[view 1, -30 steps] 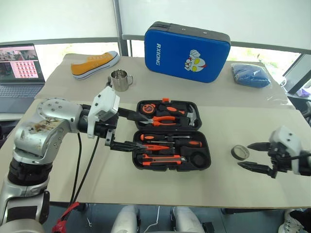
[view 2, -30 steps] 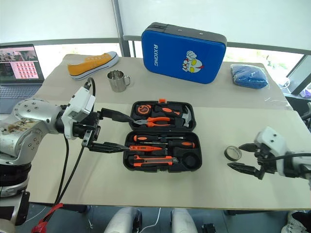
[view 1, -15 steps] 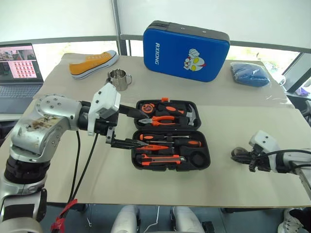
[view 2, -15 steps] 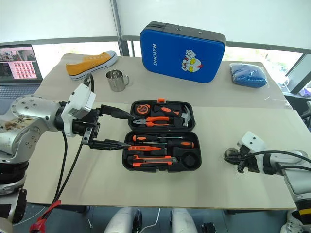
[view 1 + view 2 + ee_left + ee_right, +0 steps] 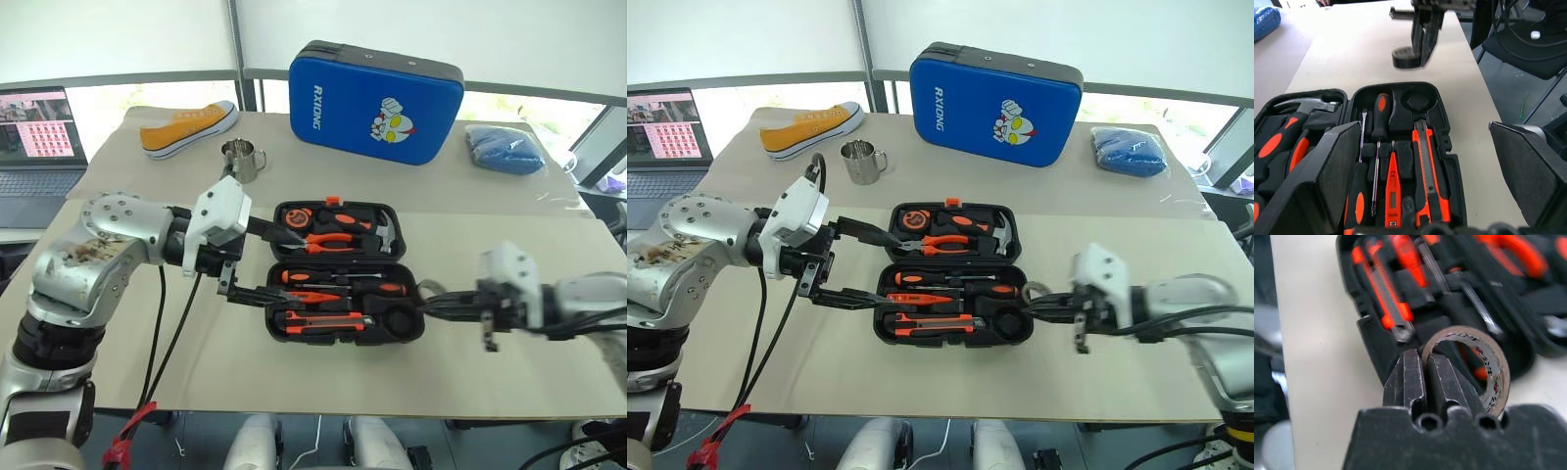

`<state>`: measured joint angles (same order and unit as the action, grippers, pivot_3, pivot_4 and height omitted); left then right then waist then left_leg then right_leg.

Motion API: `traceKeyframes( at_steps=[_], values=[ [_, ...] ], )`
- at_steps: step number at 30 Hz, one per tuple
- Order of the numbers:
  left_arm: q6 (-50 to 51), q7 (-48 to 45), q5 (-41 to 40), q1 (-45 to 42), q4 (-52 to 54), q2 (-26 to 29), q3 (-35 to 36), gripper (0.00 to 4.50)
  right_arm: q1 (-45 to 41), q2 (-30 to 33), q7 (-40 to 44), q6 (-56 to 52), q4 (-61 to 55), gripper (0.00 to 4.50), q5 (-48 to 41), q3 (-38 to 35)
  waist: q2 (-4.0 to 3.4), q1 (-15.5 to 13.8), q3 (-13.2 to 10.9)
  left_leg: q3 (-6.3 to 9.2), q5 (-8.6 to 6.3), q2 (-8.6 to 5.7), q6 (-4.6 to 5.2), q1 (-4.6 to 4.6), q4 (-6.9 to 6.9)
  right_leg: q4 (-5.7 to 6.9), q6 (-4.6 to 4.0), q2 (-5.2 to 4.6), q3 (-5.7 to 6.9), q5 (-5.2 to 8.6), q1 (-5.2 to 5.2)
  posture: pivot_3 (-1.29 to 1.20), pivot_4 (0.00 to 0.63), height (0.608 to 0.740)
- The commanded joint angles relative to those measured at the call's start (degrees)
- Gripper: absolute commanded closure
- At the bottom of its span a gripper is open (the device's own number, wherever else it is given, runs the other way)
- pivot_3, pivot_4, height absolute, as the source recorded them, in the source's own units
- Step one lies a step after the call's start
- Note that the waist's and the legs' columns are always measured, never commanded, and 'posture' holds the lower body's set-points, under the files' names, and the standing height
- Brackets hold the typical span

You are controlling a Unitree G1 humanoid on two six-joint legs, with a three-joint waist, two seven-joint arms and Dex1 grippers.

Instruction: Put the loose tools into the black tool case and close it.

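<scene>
Black tool case (image 5: 345,269): lies open on the pale table (image 5: 509,372), lid half on the far side, slotted half on the near side; every place below is given from this case.

Tape roll (image 5: 1471,364): pinched by its wall between the two fingers of the right gripper (image 5: 1422,377), held off the table just beside the case's right edge, next to the round recess (image 5: 1418,102) in the near half (that recess has nothing in it).

Right gripper state: clenched on the tape roll, one finger inside the ring and one outside, reaching toward the case from the right.

Left gripper (image 5: 263,262): fingers spread wide with nothing between them, hovering at the case's left edge; the far finger reaches over the lid half and the near finger over the slotted half.

Screwdrivers (image 5: 345,284): two with orange-and-black handles, lying in the slots of the near half.

Tester screwdriver (image 5: 1392,188): slim and orange, seated in the near half between the screwdrivers and the knife.

Utility knife (image 5: 318,320): along the near edge of the slotted half, in its slot.

Pliers (image 5: 328,238): in the lid half, with the hammer (image 5: 385,233) at that half's right end.

Blue zip case (image 5: 375,88): stands on the far table, well behind the tool case.

Metal mug (image 5: 241,160): behind the case, to its left.

Yellow shoe (image 5: 188,127): farther back and left than the mug.
</scene>
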<state>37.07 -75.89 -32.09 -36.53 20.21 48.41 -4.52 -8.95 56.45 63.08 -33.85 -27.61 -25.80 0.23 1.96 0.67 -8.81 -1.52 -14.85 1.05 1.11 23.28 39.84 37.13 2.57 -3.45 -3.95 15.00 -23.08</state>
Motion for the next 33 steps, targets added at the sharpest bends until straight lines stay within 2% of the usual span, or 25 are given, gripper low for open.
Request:
traceKeyframes(
  at_steps=[1,7,11,15,18,22,25,30,33],
  values=[
    [-1.5,-0.2,0.3,-0.7,0.1,0.7,0.0,0.0,-1.8,-0.5,-2.2,0.2,-1.1,4.44,4.3,4.9,0.0,-0.2,0.0,0.0,0.0,-0.02,0.0,0.05,0.01,0.0,0.0,-0.01,0.0,0.0,-0.04,0.0,0.15,0.739],
    [-1.5,0.4,0.6,-0.8,-0.3,1.3,0.2,0.0,-2.8,-1.0,-3.8,2.5,2.1,4.44,11.4,10.7,0.01,0.0,0.0,0.0,0.0,-0.02,0.0,0.08,0.0,0.0,0.01,-0.01,0.0,0.0,-0.09,0.0,0.15,0.739],
    [-1.5,0.7,0.1,-0.4,0.2,1.5,0.6,0.0,-2.0,0.4,-1.9,1.5,1.4,3.14,11.4,10.9,0.01,0.0,0.0,0.0,0.0,-0.01,0.0,0.06,0.0,0.01,0.01,0.0,0.0,0.0,-0.08,0.0,0.15,0.739],
    [-1.6,1.1,0.3,-0.5,-0.3,1.3,0.5,0.0,-3.5,-0.8,-2.8,1.1,0.4,1.81,10.2,9.6,0.01,-0.4,0.0,0.03,0.0,-0.01,0.0,0.09,-0.01,-0.02,0.01,0.0,0.05,0.0,-0.07,0.0,0.15,0.739],
    [-1.5,1.6,0.4,0.1,-0.6,1.5,0.6,0.0,-6.9,-2.6,-3.5,-4.6,-1.0,0.84,3.4,4.0,0.01,-0.3,0.0,0.03,0.0,0.01,0.01,0.09,-0.01,-0.03,0.01,0.0,0.04,0.0,-0.08,0.0,0.15,0.739],
    [-2.3,2.6,1.6,1.7,-1.7,1.8,0.8,0.0,-10.2,-1.8,-3.0,-10.8,-0.2,0.84,-4.1,-3.4,-0.03,0.0,-0.1,0.03,0.0,0.01,0.0,0.08,-0.01,0.02,0.0,0.0,0.02,0.0,-0.09,0.0,0.15,0.739],
    [-2.9,3.0,1.9,2.1,-2.1,1.8,1.1,0.0,-9.1,0.1,-1.3,-12.3,0.7,0.84,-6.8,-6.7,-0.02,-0.2,-0.1,0.04,0.0,0.02,0.01,0.07,-0.03,0.01,0.0,0.0,0.03,0.0,-0.08,0.0,0.15,0.739],
    [-3.2,3.1,1.8,1.7,-2.4,1.9,1.1,0.0,-6.5,0.1,-3.0,-10.3,0.1,0.84,-5.4,-6.0,-0.02,-0.3,-0.1,0.02,0.0,-0.01,0.01,0.13,-0.03,-0.04,0.0,-0.03,0.05,0.0,-0.1,0.0,0.15,0.739],
    [-3.4,3.0,2.1,1.1,-2.8,1.7,0.7,0.0,-6.6,-2.0,-5.0,-6.0,-1.6,0.84,-1.5,-1.5,-0.01,-0.1,-0.1,0.02,0.0,0.01,0.01,0.11,-0.03,-0.01,0.0,-0.01,0.04,0.0,-0.1,0.0,0.15,0.739]
  ],
)
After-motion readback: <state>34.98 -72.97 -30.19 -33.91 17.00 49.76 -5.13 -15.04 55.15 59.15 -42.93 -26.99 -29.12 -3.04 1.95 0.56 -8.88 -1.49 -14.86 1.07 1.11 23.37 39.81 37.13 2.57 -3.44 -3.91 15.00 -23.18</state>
